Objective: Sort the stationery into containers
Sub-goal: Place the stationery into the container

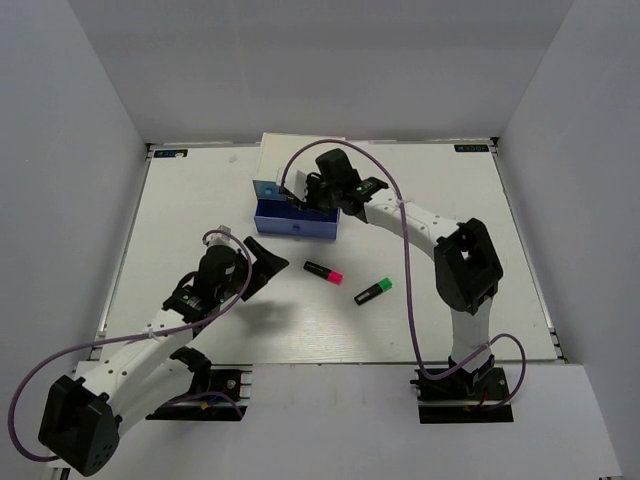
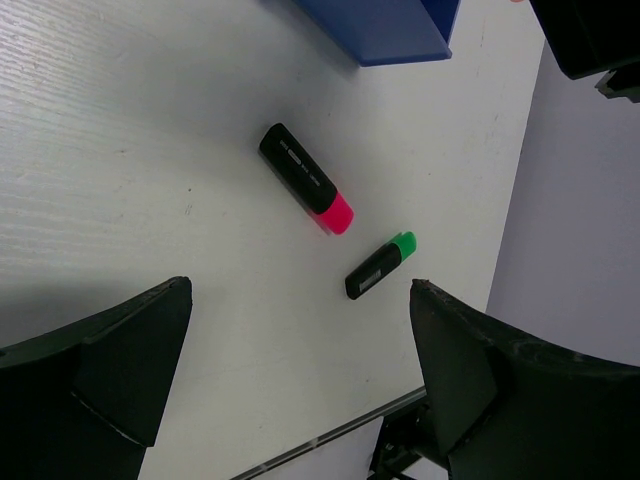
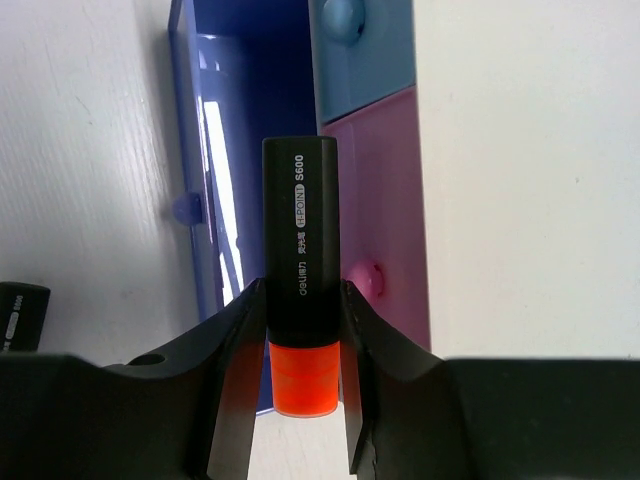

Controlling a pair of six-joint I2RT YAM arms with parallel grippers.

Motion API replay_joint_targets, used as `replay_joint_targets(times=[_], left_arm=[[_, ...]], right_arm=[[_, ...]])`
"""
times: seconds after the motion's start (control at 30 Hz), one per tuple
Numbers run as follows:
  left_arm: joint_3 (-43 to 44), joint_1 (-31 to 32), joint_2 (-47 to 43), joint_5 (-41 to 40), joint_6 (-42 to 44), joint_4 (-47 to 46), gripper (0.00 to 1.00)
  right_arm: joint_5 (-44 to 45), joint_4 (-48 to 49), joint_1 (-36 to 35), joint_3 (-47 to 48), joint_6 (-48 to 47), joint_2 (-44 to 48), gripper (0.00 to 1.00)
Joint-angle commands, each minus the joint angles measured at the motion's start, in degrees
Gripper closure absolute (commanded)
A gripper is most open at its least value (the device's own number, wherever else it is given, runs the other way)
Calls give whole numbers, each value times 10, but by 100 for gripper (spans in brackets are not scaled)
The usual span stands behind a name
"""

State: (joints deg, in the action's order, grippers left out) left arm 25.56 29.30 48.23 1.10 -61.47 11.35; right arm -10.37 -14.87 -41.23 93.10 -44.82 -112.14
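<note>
My right gripper (image 3: 300, 300) is shut on the orange-capped highlighter (image 3: 300, 240) and holds it over the white chest (image 1: 285, 165), above the open dark blue drawer (image 3: 220, 200); the light blue drawer (image 3: 365, 60) and pink drawer (image 3: 385, 200) are shut. From above, that gripper (image 1: 322, 195) sits at the drawer (image 1: 295, 222). The pink-capped highlighter (image 1: 323, 271) and green-capped highlighter (image 1: 372, 291) lie on the table, also in the left wrist view (image 2: 306, 180) (image 2: 381, 266). My left gripper (image 2: 300, 330) (image 1: 262, 262) is open and empty, left of them. The lilac and pinkish-red blocks are out of view.
The white table (image 1: 180, 220) is walled in by grey panels on three sides. Its front edge (image 2: 330, 435) runs close under my left gripper. The right arm's cable (image 1: 405, 250) loops over the table's right half.
</note>
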Motion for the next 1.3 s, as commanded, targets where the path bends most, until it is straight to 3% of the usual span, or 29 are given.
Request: replay_joint_targets(times=[0.0,0.63,1.1,1.23,1.27], left_arm=[[-6,-3,0,13,-2,-18,0],[-6,2,27,23,-13,-34,0],[5,2,62,41,-29,-40,0],[26,2,79,35,-41,-40,3],[26,2,92,35,-47,-40,4]], right_arm=[[32,30,-8,-6,-16,-4,84],[69,49,-17,-17,-11,-18,59],[60,40,-16,-26,-5,-7,54],[25,17,-12,-27,19,28,83],[22,13,-11,-29,38,52,98]])
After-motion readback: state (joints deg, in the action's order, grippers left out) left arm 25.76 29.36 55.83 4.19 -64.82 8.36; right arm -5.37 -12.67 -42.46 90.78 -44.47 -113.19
